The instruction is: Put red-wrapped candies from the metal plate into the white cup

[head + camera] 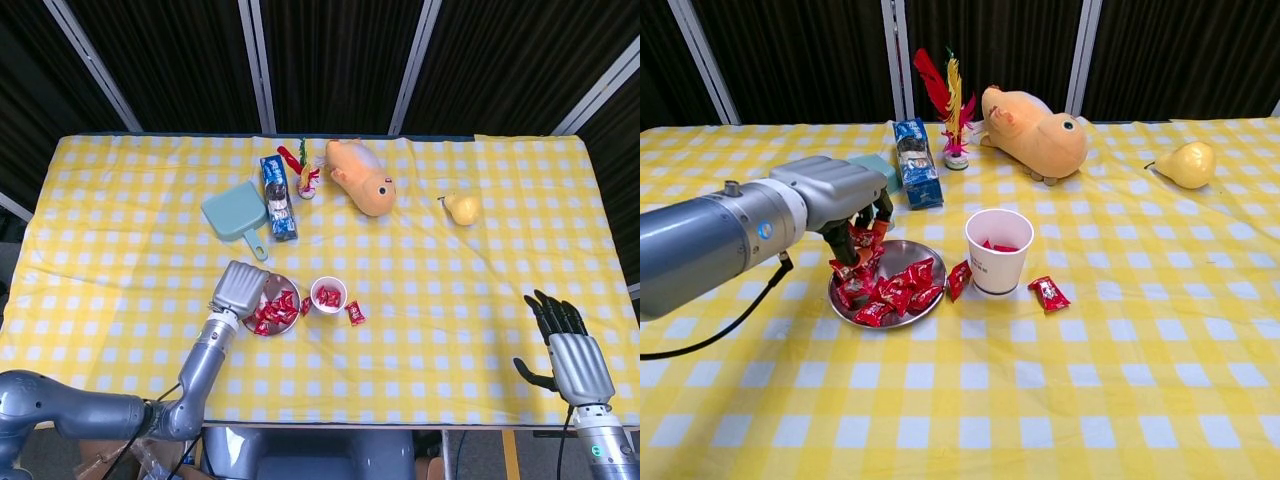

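- The candies (890,292) looked light, small and crinkly; judged slippery in foil-like wrap, so best pinched across the middle or by a twisted end, one or a few at a time
- The left hand (845,200) hung above the plate (905,250), its fingers curled around a clutch of red candies (862,240), others resting on the plate below the fingertips; that loose bunch seemed likely to shed a piece
- The right hand (565,345) lay far right of the plate, near the table edge, fingers spread and holding nothing
- One plate, with a heap of candies in it; overlap made an exact count impossible, roughly eight or more
- One cup (999,250) stood just right of the plate, upright, with a few red candies already inside
- Two loose candies lay on the cloth: one (959,278) between plate and cup, one (1048,291) just beyond the cup
- Behind the plate: one dustpan (235,213), one blue packet (913,160), one shuttlecock (952,105), one plush toy (1035,125); one pear (1185,163) far to the right
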{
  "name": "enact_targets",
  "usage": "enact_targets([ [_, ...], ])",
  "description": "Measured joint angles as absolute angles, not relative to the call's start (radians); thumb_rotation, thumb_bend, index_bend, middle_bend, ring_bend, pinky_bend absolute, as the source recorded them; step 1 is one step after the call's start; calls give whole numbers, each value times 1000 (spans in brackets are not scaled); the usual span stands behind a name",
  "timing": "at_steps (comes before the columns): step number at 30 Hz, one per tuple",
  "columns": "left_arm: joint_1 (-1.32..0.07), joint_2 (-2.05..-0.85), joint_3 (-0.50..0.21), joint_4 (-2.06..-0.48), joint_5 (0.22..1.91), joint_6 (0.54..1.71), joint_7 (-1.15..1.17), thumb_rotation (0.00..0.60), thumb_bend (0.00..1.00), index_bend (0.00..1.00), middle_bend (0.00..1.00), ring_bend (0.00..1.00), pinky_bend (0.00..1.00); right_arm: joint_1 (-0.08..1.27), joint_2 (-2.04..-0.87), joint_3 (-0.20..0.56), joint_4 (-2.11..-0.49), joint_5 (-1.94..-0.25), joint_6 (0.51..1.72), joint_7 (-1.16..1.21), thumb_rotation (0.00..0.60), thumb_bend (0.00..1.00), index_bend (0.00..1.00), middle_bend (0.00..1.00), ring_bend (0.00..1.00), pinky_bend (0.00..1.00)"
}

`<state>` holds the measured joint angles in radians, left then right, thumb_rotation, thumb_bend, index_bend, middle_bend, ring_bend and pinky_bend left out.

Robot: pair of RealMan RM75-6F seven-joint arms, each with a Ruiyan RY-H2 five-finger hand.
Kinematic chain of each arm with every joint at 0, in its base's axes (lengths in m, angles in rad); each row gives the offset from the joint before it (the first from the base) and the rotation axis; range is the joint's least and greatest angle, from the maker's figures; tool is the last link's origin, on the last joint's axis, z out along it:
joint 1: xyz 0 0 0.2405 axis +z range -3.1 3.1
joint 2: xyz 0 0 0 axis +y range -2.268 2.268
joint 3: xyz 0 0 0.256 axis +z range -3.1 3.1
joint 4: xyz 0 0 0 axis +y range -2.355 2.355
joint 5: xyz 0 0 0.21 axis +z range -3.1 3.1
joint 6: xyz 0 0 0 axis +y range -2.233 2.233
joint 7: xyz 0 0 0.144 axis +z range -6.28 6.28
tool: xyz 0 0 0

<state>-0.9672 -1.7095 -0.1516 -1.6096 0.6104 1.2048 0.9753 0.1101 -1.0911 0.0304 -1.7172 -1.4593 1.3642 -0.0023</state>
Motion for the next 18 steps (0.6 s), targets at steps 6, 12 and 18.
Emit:
enact_targets([
  [6,-975,-1655,-188,-1704,627,1227,983,600,436,536,640,845,937,110,-1091,32,-1719,-1458,1366,-2,600,341,0,0,0,2],
  [12,-1004,-1628,-226,-1781,628,1240,1010,600,436,535,636,845,937,109,-1092,31,-1721,-1459,1365,-2,600,341,0,0,0,2],
  [18,-1056,-1655,-252,-1788,613,1241,1052,600,436,535,636,845,937,109,-1090,30,-1722,-1460,1365,2,600,341,0,0,0,2],
])
